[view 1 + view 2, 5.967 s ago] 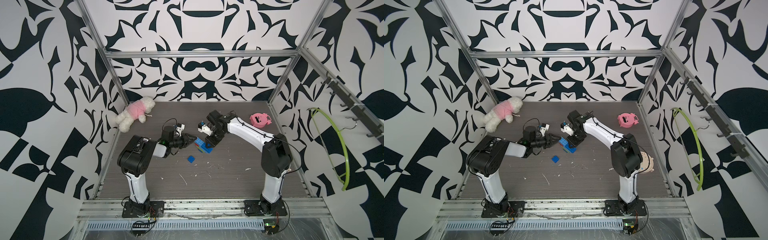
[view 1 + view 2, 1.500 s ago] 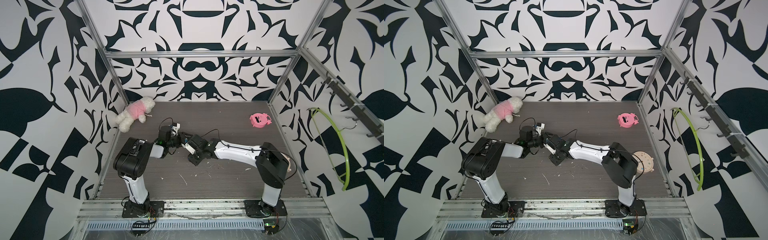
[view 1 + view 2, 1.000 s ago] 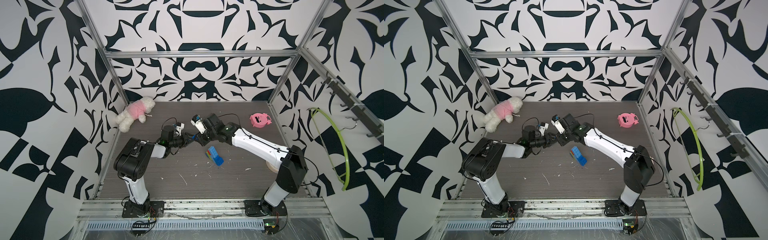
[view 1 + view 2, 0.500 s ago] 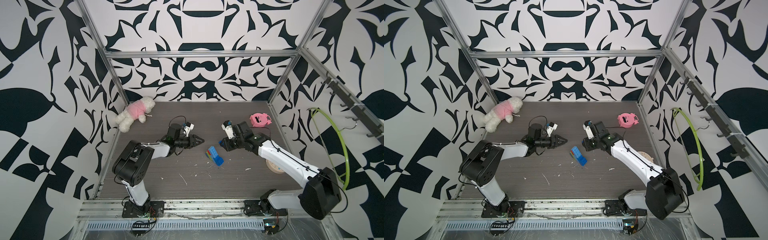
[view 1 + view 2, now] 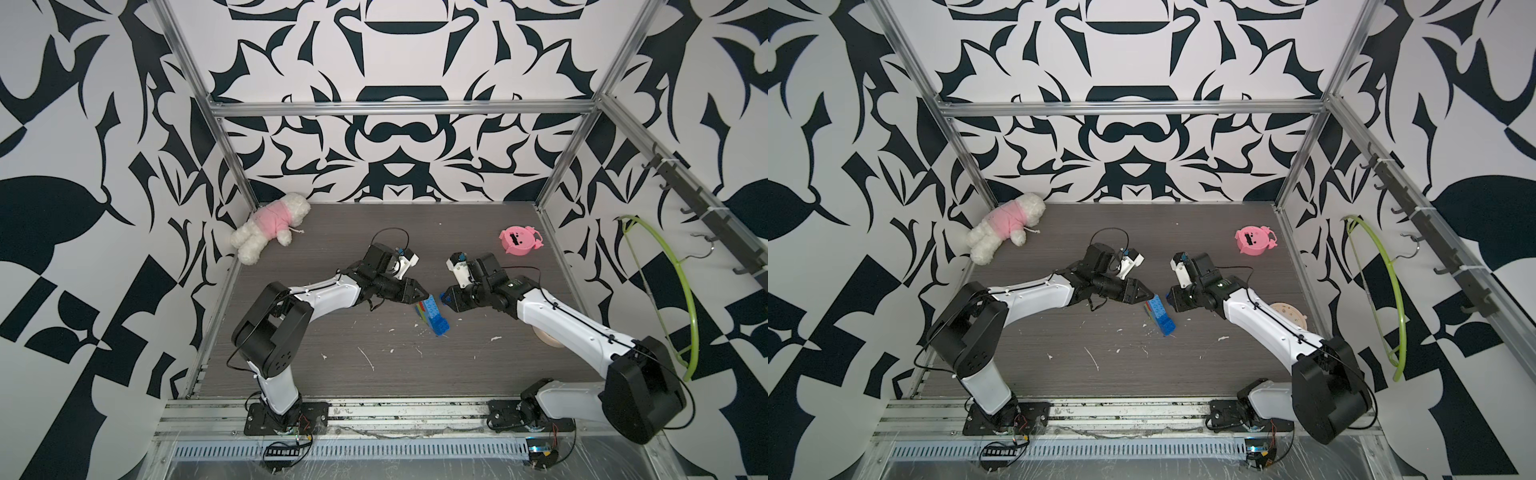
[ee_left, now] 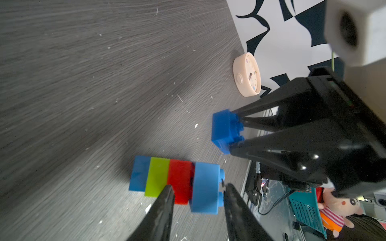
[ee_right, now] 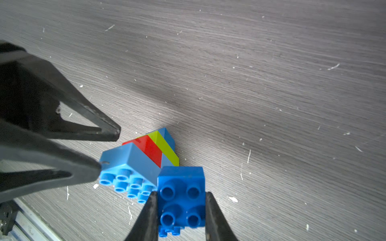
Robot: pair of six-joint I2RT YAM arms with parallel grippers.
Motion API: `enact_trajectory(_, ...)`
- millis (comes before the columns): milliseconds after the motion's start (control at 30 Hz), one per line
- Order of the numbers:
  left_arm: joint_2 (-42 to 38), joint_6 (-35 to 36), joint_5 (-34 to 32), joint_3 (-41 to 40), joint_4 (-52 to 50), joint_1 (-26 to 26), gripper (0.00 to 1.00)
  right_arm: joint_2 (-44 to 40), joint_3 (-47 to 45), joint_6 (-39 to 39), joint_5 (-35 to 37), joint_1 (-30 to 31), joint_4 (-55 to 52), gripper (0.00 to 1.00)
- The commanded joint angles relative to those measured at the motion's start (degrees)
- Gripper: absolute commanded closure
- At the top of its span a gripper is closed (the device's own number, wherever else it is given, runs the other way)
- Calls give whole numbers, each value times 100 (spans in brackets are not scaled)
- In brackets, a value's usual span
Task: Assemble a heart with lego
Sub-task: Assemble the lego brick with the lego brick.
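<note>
The heart (image 5: 432, 316) (image 5: 1160, 316) is a joined stack of lego lying on its side mid-table: blue, lime green, red and a wider light blue brick (image 6: 205, 187) (image 7: 129, 160). My left gripper (image 5: 422, 294) (image 6: 197, 186) is open and straddles the light blue end. In the right wrist view one left fingertip (image 7: 98, 168) touches that brick, and the other stands just clear above the red. My right gripper (image 5: 446, 298) (image 7: 181, 193) is shut on a blue 2x2 brick (image 7: 180, 187) (image 6: 221, 129), held just off the table beside the stack's studded end.
A pink round toy (image 5: 519, 245) sits at the back right and a plush dog (image 5: 270, 226) at the back left. A beige clock (image 5: 1287, 316) lies by the right wall under my right arm. A green hanger (image 5: 665, 291) hangs on the right wall. White scraps dot the table.
My left gripper has slid right up to the stack. My right gripper has carried the blue 2x2 brick a little toward the front. The stack itself has moved a little right and toward the front.
</note>
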Motion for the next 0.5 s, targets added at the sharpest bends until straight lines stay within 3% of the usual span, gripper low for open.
enact_trajectory(0, 83, 139, -89, 66, -195, -21, 57, -116, -28, 42, -100, -23, 177, 76)
enact_trajectory(467, 54, 88, -3, 120, -121, -141, 57, 141, -55, 124, -188, -32, 310, 77)
